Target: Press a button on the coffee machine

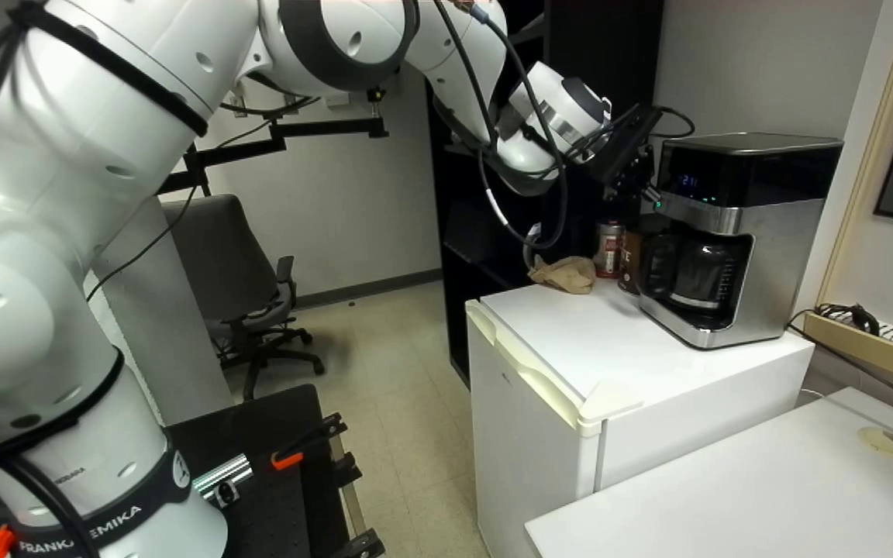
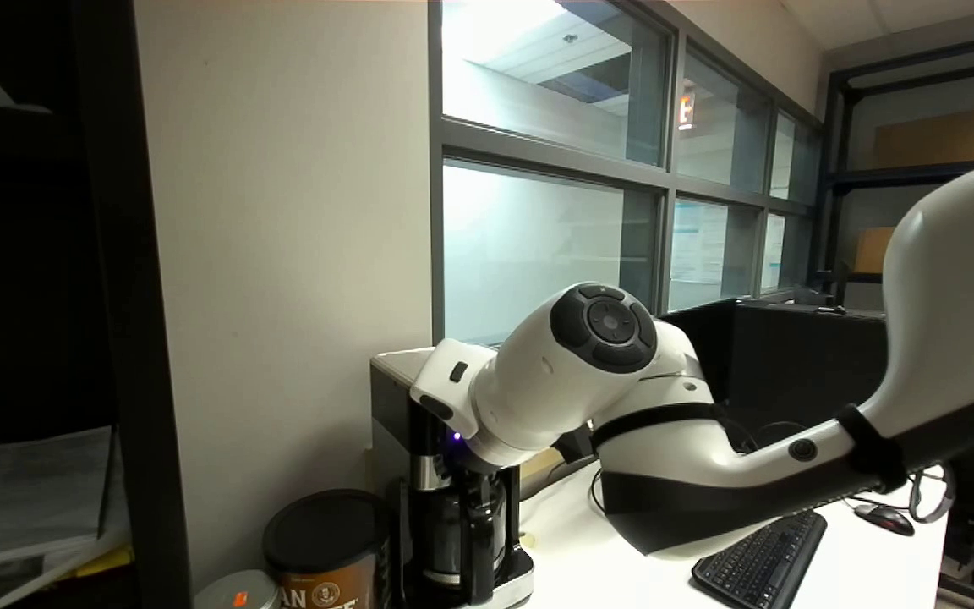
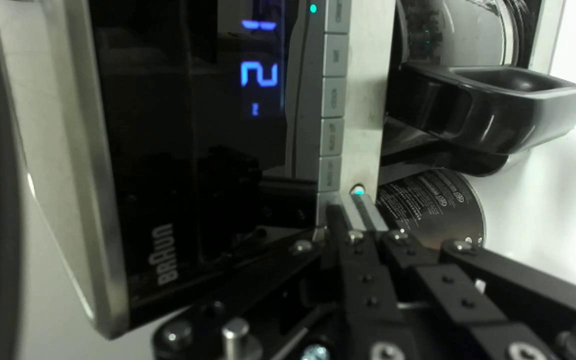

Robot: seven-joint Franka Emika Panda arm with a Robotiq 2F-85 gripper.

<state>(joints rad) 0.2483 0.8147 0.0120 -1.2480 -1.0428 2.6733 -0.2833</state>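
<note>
The coffee machine point(image 1: 784, 263) stands upright in an exterior view, its long axis vertical, near the right-hand corner of the white surface point(image 1: 582, 341). Its front, with the lit display point(image 1: 687, 182), faces the cream-trimmed edge of that surface, and the handle point(image 2: 480, 550) of the glass carafe point(image 1: 702, 271) sticks out from that front. A brown can point(image 2: 331, 588) stands just beside the machine in both exterior views. In the wrist view the pincer point(image 3: 364, 212) has its fingertips point(image 3: 353, 212) pressed together at the end of the button row point(image 3: 334, 95), right by a round turquoise light point(image 3: 358, 190); I cannot tell whether they touch it.
</note>
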